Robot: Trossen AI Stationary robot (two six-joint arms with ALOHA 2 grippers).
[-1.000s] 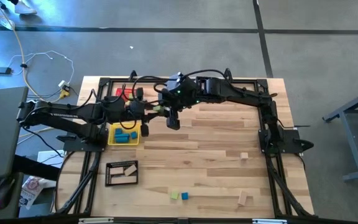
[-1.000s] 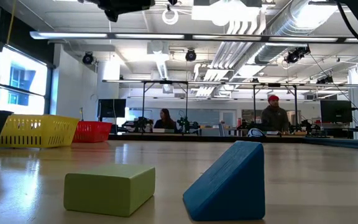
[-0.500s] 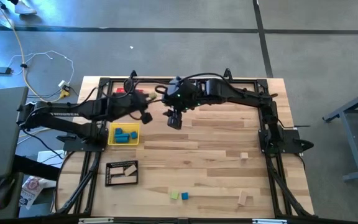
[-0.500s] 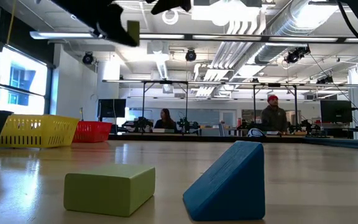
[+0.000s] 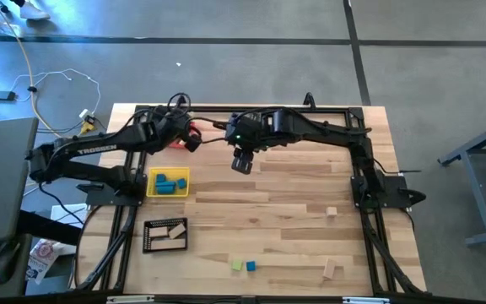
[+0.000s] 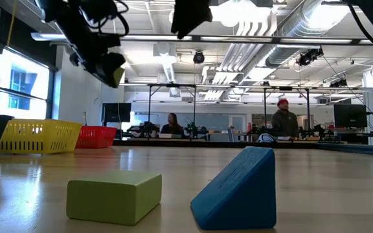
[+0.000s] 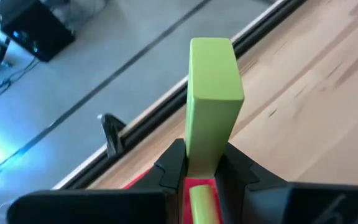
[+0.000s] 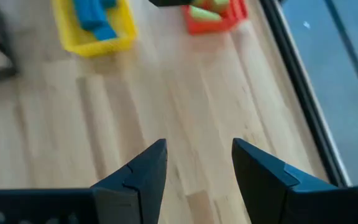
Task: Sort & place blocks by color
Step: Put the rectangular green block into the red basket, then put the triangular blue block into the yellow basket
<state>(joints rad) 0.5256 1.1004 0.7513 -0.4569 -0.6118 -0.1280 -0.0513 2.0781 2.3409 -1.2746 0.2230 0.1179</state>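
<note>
At the far left of the high view, the left arm reaches in toward the upper left part of the table [image 5: 294, 203]. Its left gripper [image 5: 189, 140] hangs over the red tray [image 5: 194, 130] near the top edge. In the left wrist view the two dark fingers [image 7: 171, 169] are squeezed tight on a light green bar [image 7: 212, 99]. The bar sticks straight out past the fingers. Red tray mesh and one more green piece show just under it.

Just below that arm, left of the middle, sits the yellow tray [image 5: 153, 191]. It has blue blocks [image 5: 169, 183] inside. Lower down on the left is the black tray [image 5: 151, 245] with tan blocks [image 5: 175, 231] in it.

Near the upper middle of the high view is the right gripper [image 5: 242, 162]. It hangs above bare wood, right of the red tray. In the right wrist view its fingers [image 8: 140, 174] stand apart and nothing is between them.

At the bottom middle of the table a green cube [image 5: 237, 265] and a blue block [image 5: 250, 266] sit side by side. In the low view they fill the front, and the blue one looks like a wedge.

On the right side a small tan block [image 5: 332, 212] lies alone. Another tan block [image 5: 331, 270] lies near the bottom right edge.

In the low view, two people sit far back in the room.
</note>
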